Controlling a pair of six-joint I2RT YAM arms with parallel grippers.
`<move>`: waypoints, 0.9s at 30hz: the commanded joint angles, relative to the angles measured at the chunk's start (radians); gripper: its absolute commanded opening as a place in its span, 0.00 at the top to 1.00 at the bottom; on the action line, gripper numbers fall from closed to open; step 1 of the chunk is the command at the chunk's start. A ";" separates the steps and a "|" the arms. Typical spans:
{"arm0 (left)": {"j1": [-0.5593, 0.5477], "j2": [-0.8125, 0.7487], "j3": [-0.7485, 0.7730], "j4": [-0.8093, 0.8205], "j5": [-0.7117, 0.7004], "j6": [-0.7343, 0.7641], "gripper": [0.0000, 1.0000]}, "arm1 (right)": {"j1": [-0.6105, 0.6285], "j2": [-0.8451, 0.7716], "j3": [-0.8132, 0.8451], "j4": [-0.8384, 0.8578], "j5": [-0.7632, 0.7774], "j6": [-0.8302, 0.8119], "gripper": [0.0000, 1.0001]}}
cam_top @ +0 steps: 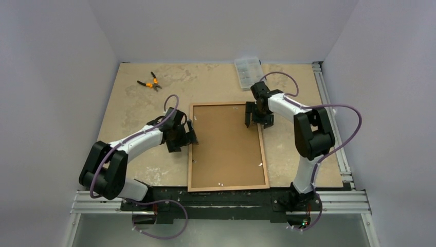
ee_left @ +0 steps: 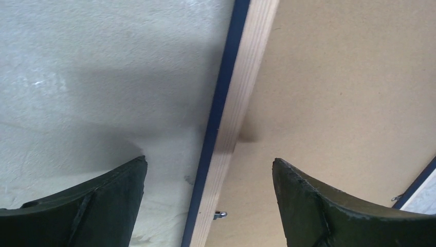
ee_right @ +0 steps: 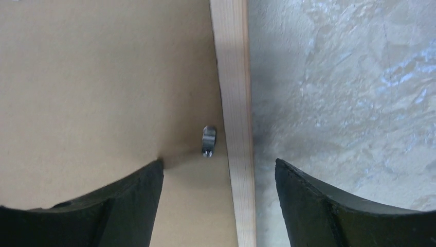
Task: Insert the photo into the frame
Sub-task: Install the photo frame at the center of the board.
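The frame (cam_top: 189,154) lies flat mid-table with its light wood face up, and a plain brown board (cam_top: 226,146) fills it. The photo is out of view. My left gripper (cam_top: 193,135) is open astride the frame's left rail (ee_left: 241,103), one finger over the table and the other over the board (ee_left: 339,92). A small metal tab (ee_left: 220,214) sticks out from that rail. My right gripper (cam_top: 255,121) is open astride the right rail (ee_right: 234,77) near its far end. A metal tab (ee_right: 208,140) lies between its fingers. Neither gripper holds anything.
Orange-handled pliers (cam_top: 149,82) lie at the back left of the table (cam_top: 144,108). A clear plastic parts box (cam_top: 248,72) sits at the back, just beyond the frame. Aluminium rails (cam_top: 329,113) run along the right and near edges.
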 commanded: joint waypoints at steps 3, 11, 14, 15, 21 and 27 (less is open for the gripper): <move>0.003 0.020 -0.006 0.073 0.058 0.031 0.11 | -0.011 0.079 0.108 -0.032 0.085 -0.034 0.30; 0.003 -0.005 0.000 0.062 0.051 0.036 0.12 | -0.027 0.086 0.085 -0.022 0.083 -0.032 0.83; 0.003 -0.014 0.009 0.050 0.041 0.040 0.12 | -0.035 0.081 0.074 -0.019 0.081 -0.032 0.97; 0.003 -0.017 0.014 0.045 0.037 0.044 0.12 | -0.036 0.080 0.070 -0.016 0.081 -0.032 1.00; 0.005 -0.009 0.078 -0.002 -0.009 0.066 0.10 | -0.040 0.067 0.070 -0.008 0.050 -0.042 0.92; 0.035 0.044 0.197 -0.031 -0.013 0.087 0.09 | -0.071 -0.017 0.046 0.010 -0.047 -0.044 0.35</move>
